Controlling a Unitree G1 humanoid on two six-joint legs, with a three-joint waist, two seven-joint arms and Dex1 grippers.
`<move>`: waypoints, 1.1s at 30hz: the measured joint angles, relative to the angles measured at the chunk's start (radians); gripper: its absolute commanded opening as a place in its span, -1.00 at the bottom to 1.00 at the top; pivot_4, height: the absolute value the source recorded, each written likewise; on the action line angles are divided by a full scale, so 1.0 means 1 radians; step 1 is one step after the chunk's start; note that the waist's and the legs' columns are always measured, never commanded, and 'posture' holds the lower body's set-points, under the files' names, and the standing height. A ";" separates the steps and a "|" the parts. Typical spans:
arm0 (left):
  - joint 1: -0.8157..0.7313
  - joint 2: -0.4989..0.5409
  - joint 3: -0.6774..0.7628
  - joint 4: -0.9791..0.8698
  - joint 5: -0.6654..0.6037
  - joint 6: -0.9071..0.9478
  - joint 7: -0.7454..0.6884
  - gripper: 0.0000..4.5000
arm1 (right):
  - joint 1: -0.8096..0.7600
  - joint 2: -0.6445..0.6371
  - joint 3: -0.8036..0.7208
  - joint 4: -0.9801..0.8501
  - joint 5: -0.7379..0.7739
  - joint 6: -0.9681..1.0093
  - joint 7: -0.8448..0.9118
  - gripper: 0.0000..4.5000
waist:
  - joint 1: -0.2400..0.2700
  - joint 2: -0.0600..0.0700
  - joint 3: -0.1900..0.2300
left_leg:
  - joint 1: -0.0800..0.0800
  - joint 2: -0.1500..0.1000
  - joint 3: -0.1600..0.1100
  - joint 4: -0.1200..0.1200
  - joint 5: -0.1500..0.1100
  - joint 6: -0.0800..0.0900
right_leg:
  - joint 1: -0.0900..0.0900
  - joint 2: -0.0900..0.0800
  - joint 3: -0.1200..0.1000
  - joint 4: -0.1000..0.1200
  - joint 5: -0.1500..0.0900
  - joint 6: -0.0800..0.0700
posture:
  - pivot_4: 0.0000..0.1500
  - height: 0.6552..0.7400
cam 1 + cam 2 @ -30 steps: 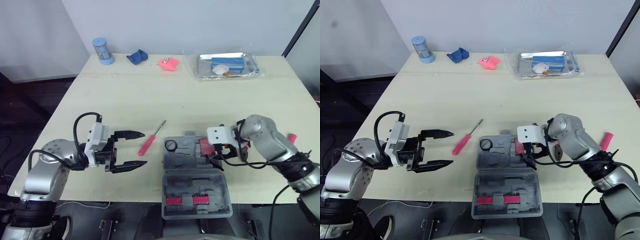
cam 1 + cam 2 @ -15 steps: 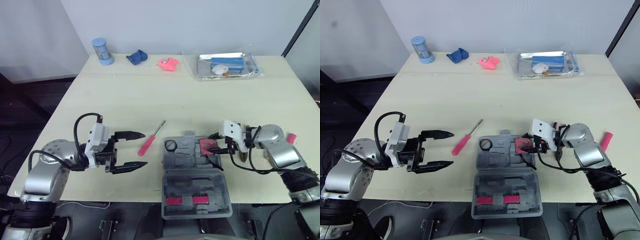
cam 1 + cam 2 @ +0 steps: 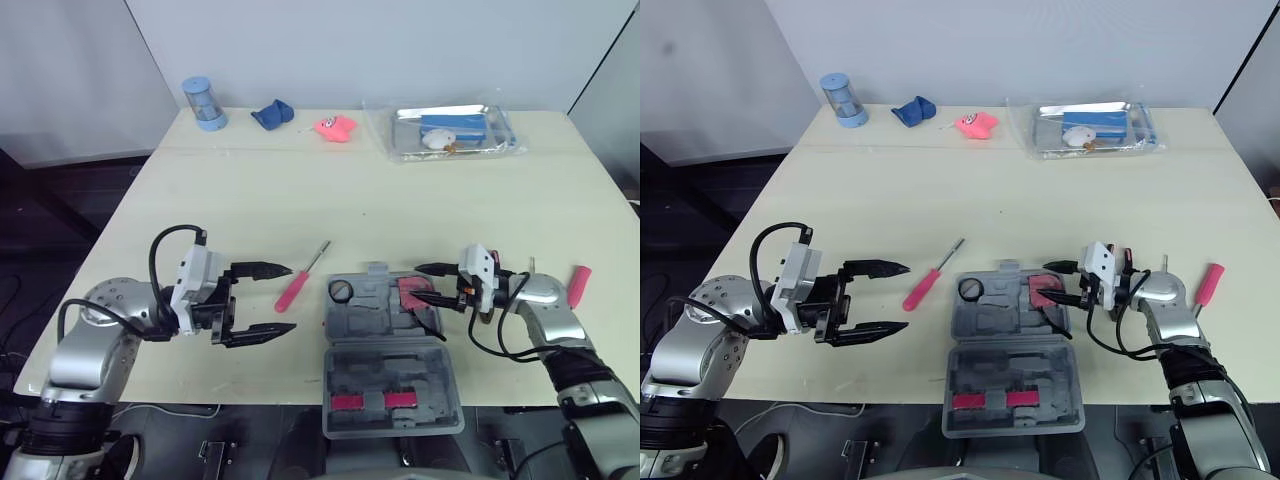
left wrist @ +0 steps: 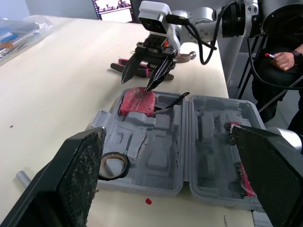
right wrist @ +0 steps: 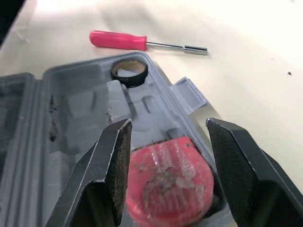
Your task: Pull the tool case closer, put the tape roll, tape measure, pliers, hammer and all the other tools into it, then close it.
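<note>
The grey tool case [image 3: 385, 350] lies open at the table's front edge. A tape roll [image 3: 343, 291] sits in its far left pocket and a red tape measure [image 3: 412, 292] in its far right pocket. My right gripper [image 3: 415, 282] is partly closed, pointing left, with its fingertips either side of the tape measure [image 5: 168, 182]. To the left of the case my left gripper [image 3: 290, 298] is open and holds nothing. A red screwdriver [image 3: 300, 280] lies between it and the case. Behind my right arm a red tool handle [image 3: 578, 280] rests on the table.
Along the back edge stand a blue cylinder [image 3: 203, 102], a blue cloth [image 3: 272, 113], a pink object [image 3: 337, 126] and a clear bag over a metal tray [image 3: 455, 130]. The case's lid half reaches past the front edge of the table [image 3: 250, 200].
My right arm has drawn back to the right and dropped low, and its gripper now points left, partly closed at the tape measure in the case. The left arm has not moved.
</note>
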 measured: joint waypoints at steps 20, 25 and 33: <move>-0.011 0.000 0.000 0.000 0.000 0.006 -0.001 1.00 | -0.121 0.027 0.104 0.301 -0.168 -0.168 -0.045 0.17 | -0.021 -0.011 -0.011 | 0.011 0.000 0.001 0.000 0.000 0.000 | 0.009 0.001 0.001 0.002 0.000 0.000 | 1.00 1.00; -0.004 0.000 0.002 -0.002 0.000 0.007 0.002 1.00 | -0.121 0.017 0.121 0.287 -0.185 -0.134 -0.075 0.17 | -0.021 -0.012 -0.015 | 0.023 0.000 0.001 -0.003 0.000 0.000 | 0.020 0.001 0.002 -0.001 0.000 0.000 | 1.00 1.00; 0.023 -0.023 0.049 -0.004 -0.022 0.013 0.068 1.00 | 0.049 0.017 0.020 0.046 -0.070 -0.059 -0.117 0.17 | -0.013 -0.004 -0.010 | 0.014 0.000 0.002 -0.003 0.000 0.000 | 0.011 0.000 0.003 -0.001 0.000 0.000 | 1.00 1.00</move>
